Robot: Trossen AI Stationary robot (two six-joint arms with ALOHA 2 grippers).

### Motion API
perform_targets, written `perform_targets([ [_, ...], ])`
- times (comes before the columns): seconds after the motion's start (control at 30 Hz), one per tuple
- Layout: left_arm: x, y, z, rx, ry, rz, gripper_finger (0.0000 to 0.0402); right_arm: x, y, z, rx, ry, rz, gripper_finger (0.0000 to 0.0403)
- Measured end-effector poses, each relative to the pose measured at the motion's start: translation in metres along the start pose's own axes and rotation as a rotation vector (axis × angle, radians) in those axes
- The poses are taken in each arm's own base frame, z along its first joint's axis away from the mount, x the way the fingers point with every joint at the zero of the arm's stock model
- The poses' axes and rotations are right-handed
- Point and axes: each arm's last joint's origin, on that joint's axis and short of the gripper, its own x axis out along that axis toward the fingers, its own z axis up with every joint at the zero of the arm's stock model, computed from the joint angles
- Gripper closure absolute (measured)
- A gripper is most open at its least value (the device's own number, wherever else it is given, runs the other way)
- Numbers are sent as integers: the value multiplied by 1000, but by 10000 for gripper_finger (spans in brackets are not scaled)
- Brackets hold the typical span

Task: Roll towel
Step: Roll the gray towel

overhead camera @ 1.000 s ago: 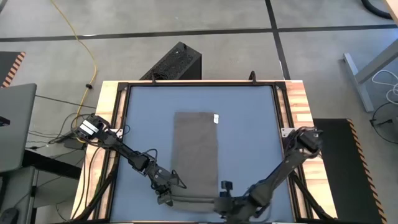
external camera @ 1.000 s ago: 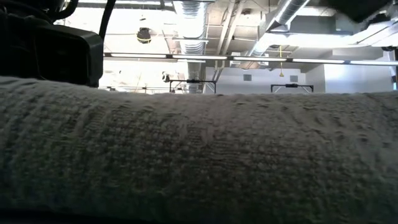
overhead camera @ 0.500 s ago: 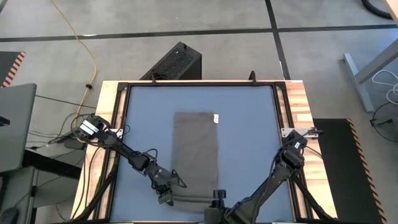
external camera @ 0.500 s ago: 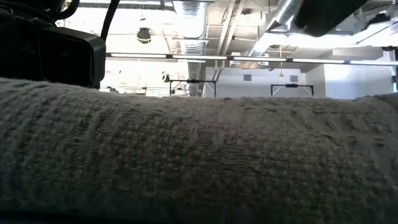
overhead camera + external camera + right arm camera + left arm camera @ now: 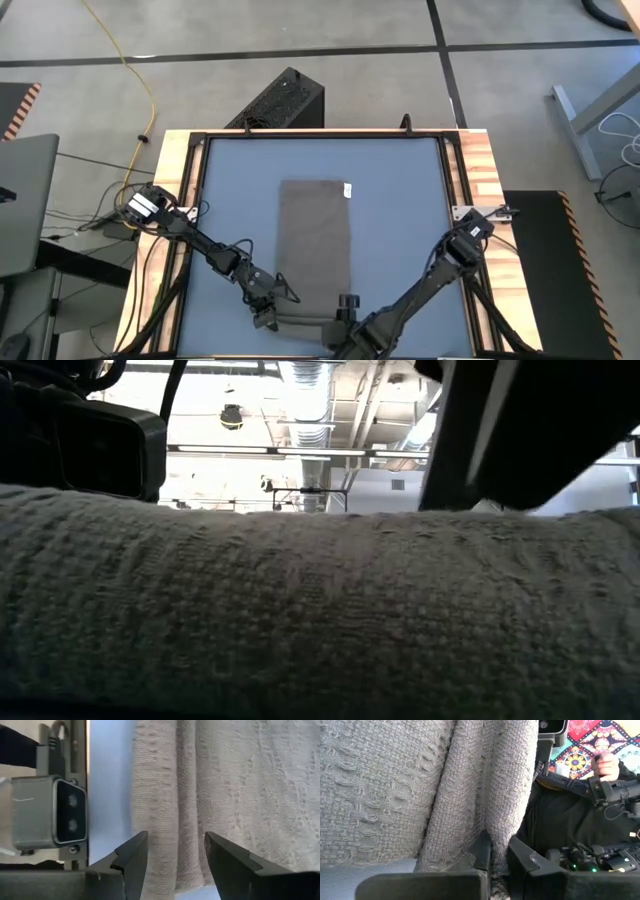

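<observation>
Along the table's [image 5: 420, 190] near edge, taupe towel [image 5: 316, 240] with its near end rolled, roll filling the low view, left gripper [image 5: 499, 851] pinching the roll's end, right gripper [image 5: 175, 851] open astride the roll, partly cut off overhead.

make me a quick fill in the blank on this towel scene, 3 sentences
1. The towel lies on a table whose surface is coloured ____.
2. The towel's small white tag sits at the end ____ from the arms.
3. The right end effector has its fingers ____ over the rolled edge.

Missing words: blue; farthest; open
</observation>
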Motion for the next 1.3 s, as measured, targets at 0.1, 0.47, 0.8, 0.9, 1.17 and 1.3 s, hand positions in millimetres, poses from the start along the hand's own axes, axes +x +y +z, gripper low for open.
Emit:
perform_targets([
  [0.1, 0, 0, 0, 4, 0, -1, 390, 0, 0, 0, 1, 1, 3, 181],
  [0.47, 0, 0, 0, 8, 1, -1, 390, 5, 10, -6, -5, 23, 56, 181],
  [0.8, 0, 0, -1, 10, 7, 7, 390, 34, 13, -19, -38, 64, -19, 204],
  [0.9, 0, 1, -1, 12, 10, 7, 390, 35, 13, -19, -43, 64, -19, 251],
  [1.17, 1, -2, -2, 34, 22, -16, 390, 37, 9, -13, -2, 164, 114, 356],
  [1.3, 2, -6, -4, 57, 23, -46, 390, 38, 8, -9, 1, 225, 223, 356],
])
